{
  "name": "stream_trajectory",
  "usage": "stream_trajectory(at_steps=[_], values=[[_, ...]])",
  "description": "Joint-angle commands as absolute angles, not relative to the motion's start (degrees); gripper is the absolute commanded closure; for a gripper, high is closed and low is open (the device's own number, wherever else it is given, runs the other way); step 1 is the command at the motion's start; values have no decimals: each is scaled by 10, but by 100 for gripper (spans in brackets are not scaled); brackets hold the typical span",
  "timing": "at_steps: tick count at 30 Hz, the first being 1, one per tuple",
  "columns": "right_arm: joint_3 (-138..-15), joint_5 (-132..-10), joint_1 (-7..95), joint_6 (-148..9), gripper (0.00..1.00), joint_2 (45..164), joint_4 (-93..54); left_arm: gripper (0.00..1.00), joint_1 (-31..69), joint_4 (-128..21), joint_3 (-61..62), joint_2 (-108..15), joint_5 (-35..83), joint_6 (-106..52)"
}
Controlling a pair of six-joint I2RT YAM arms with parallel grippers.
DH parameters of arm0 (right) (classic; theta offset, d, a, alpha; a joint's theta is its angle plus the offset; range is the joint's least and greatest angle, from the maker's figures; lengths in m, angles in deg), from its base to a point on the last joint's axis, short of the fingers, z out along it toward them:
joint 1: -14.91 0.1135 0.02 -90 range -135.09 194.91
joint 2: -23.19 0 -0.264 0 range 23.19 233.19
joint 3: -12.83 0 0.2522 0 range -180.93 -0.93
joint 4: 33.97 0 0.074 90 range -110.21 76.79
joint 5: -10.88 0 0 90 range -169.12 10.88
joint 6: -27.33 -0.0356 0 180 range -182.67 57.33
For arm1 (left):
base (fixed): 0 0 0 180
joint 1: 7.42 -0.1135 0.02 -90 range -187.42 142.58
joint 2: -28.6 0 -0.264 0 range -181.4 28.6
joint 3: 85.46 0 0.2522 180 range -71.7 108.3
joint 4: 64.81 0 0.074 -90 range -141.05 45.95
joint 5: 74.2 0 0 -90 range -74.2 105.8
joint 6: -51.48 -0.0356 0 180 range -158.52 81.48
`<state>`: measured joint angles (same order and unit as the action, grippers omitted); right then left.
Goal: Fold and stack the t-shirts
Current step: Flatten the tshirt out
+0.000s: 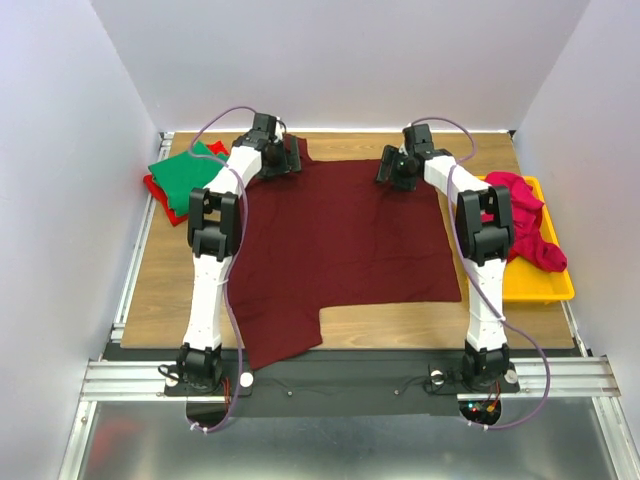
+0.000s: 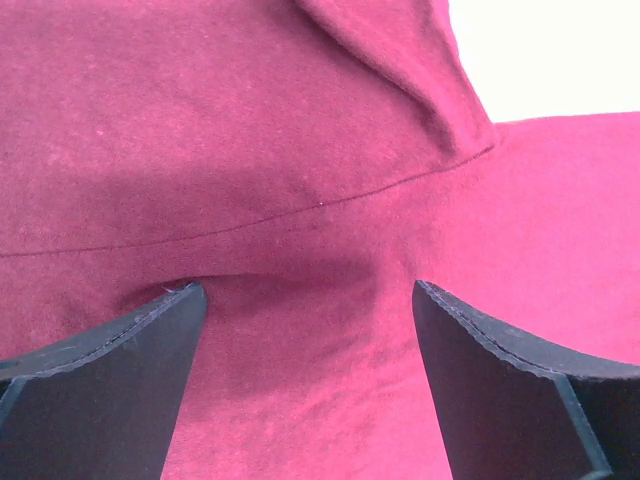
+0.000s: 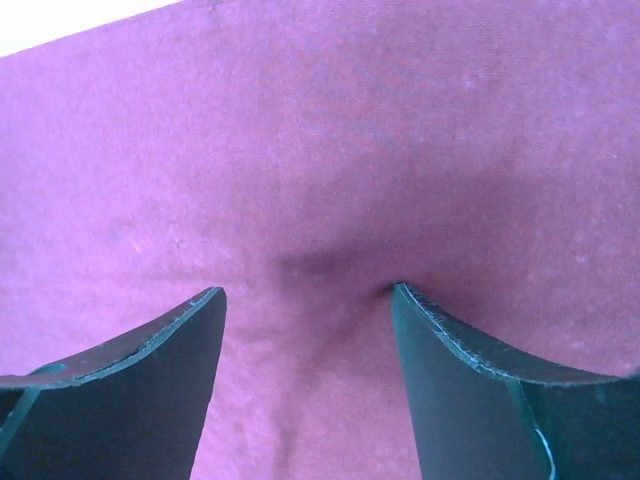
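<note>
The maroon shirt (image 1: 340, 240) lies spread flat on the wooden tabletop (image 1: 400, 325), one flap reaching the near edge, with bare wood beside it. At the right edge a crumpled pink shirt (image 1: 525, 225) sits in a yellow tray (image 1: 540, 285). Along the shirt's far side the left gripper (image 2: 310, 290) stands wide open and the right gripper (image 3: 308, 290) part open, holding nothing, tips pressed into soft, dimpled cloth. In the far left corner a folded green shirt (image 1: 185, 175) lies on a red shirt (image 1: 152, 186).

Spread t-shirt (image 1: 340, 250) central — folded t-shirts (image 1: 185, 178) left, tray (image 1: 545, 290) at right
</note>
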<state>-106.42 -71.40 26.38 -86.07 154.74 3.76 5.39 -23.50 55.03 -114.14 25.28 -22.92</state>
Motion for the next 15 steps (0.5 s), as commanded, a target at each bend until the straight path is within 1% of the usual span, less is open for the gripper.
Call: stream_trajectory(at_steps=[1,5,9,11,13,14,15], values=[[-1123,-741,270,-865,26,1592,85,3,48,-249,571,-1143,285,-237],[-1154,-734,269,-862,26,1597,92,3,48,-271,599,-1117,280,-240],[-1160,-714,270,-847,25,1577,91,3,49,-285,593,-1061,257,-239],[-1159,-705,270,-833,25,1549,91,3,51,-294,551,-1003,232,-234],[-1148,-704,270,-827,24,1525,91,3,58,-314,471,-953,208,-232],[-1141,-704,270,-823,24,1497,91,3,70,-318,441,-899,175,-228],[-1124,-705,270,-821,24,1483,90,3,74,-315,383,-874,161,-223]])
